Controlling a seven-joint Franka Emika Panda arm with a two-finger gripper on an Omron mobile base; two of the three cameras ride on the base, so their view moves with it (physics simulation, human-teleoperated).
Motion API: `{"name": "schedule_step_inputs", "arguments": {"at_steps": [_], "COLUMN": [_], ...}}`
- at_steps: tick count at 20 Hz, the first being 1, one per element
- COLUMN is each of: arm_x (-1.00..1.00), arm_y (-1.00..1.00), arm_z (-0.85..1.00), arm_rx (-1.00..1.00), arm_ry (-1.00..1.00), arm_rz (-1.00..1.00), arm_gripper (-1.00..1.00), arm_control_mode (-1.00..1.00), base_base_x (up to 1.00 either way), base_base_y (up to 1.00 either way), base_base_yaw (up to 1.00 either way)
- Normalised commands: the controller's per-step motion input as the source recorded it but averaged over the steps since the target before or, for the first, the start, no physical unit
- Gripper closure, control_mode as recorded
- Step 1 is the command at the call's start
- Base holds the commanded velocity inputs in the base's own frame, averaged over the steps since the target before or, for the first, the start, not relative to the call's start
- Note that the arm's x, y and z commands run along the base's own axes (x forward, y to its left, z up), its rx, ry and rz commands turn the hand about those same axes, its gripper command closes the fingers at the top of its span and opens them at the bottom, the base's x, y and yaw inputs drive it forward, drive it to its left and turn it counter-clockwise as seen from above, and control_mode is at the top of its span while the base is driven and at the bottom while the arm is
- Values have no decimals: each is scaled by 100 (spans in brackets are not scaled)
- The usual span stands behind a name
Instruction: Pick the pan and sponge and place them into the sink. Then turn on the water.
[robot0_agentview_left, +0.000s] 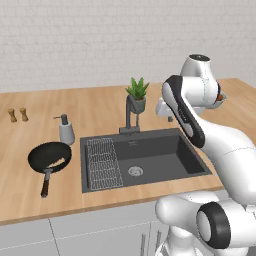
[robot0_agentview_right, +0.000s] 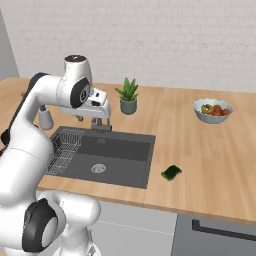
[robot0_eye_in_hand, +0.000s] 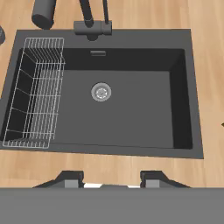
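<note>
The black pan (robot0_agentview_left: 49, 157) lies on the wooden counter left of the sink (robot0_agentview_left: 155, 156), with its reddish-brown handle pointing to the front edge. On the counter right of the sink (robot0_agentview_right: 122, 150) rests the small green sponge (robot0_agentview_right: 171, 173). My gripper (robot0_eye_in_hand: 113, 181) hangs high over the sink, looking straight down into the basin (robot0_eye_in_hand: 131, 109). It is open, and nothing sits between its fingertips (robot0_eye_in_hand: 72, 179). From the right base the gripper (robot0_agentview_right: 90, 119) is in front of the faucet. No water runs from the dark faucet (robot0_agentview_left: 131, 115).
A wire rack (robot0_agentview_left: 103, 162) fills the sink's left part. Behind the pan stands a soap dispenser (robot0_agentview_left: 66, 130), and a potted plant (robot0_agentview_left: 137, 95) stands behind the faucet. Two small shakers (robot0_agentview_left: 17, 115) are at the far left. A fruit bowl (robot0_agentview_right: 213, 111) sits back right.
</note>
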Motion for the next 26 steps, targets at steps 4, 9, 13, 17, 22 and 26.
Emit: {"name": "schedule_step_inputs", "arguments": {"at_steps": [4,9,13,17,22,26], "arm_x": [-4,-31,-42,-25,-29,-12], "arm_y": [48,96,92,97,98,100], "arm_z": [0,0,-3,-12,-20,-26], "arm_rx": [0,-4,-2,-3,-2,0], "arm_ry": [1,15,12,16,16,22], "arm_rz": [0,1,2,0,0,2], "arm_gripper": [-100,-100,-100,-100,-100,-100], "arm_control_mode": [-100,-100,-100,-100,-100,-100], "base_base_x": [0,0,0,0,0,0], "base_base_y": [0,0,0,0,0,0], "base_base_yaw": [0,0,0,0,0,0]}}
